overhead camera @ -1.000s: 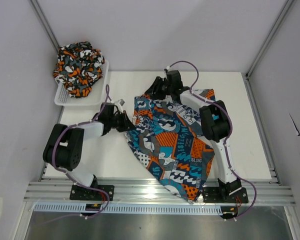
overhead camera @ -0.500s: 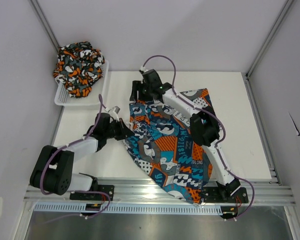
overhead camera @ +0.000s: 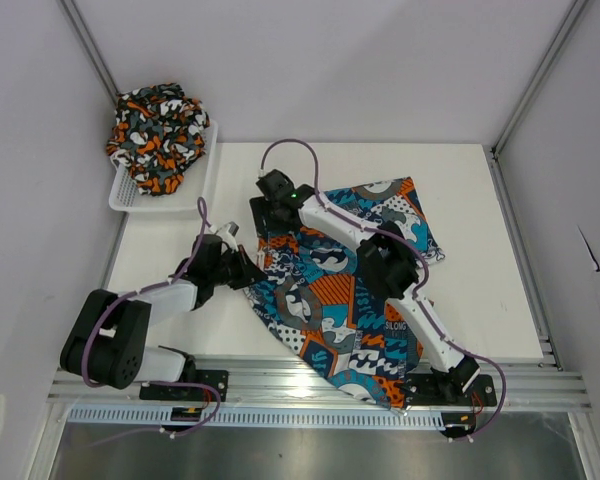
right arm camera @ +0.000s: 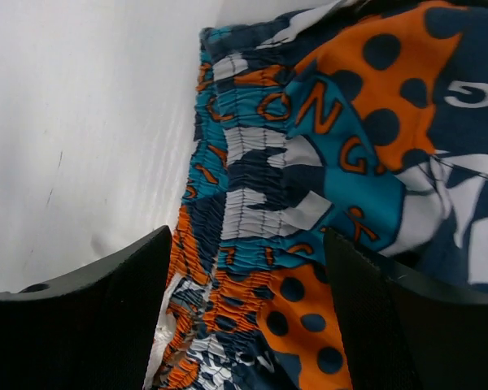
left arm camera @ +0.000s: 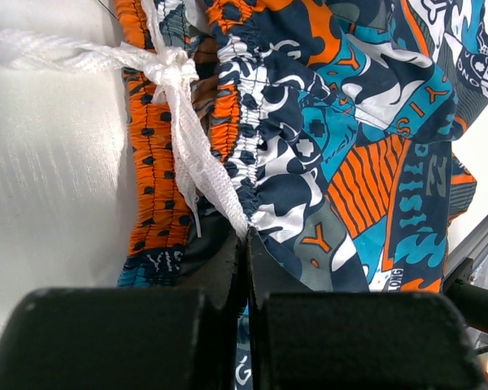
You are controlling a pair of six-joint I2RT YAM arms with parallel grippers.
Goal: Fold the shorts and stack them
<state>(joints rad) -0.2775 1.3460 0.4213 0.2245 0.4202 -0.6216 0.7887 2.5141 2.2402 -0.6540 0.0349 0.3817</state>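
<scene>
The teal, orange and white patchwork shorts (overhead camera: 350,280) lie spread on the white table (overhead camera: 480,300), one end hanging over the near edge. My left gripper (overhead camera: 252,268) is shut on their elastic waistband (left arm camera: 252,162) beside the white drawstring (left arm camera: 179,97). My right gripper (overhead camera: 268,215) is open and hovers over the waistband's far corner (right arm camera: 260,195), one finger on each side. The camouflage shorts (overhead camera: 158,135) sit bunched in the white mesh basket (overhead camera: 195,192) at the back left.
Metal frame rails (overhead camera: 280,385) run along the near table edge. Grey walls close in on the left, back and right. Bare table shows left of the shorts (overhead camera: 170,240) and at the right (overhead camera: 480,220).
My right gripper has swung left across the far edge of the patchwork shorts to the waistband corner. The shorts lie in much the same place. My left gripper kept its hold and shifted slightly.
</scene>
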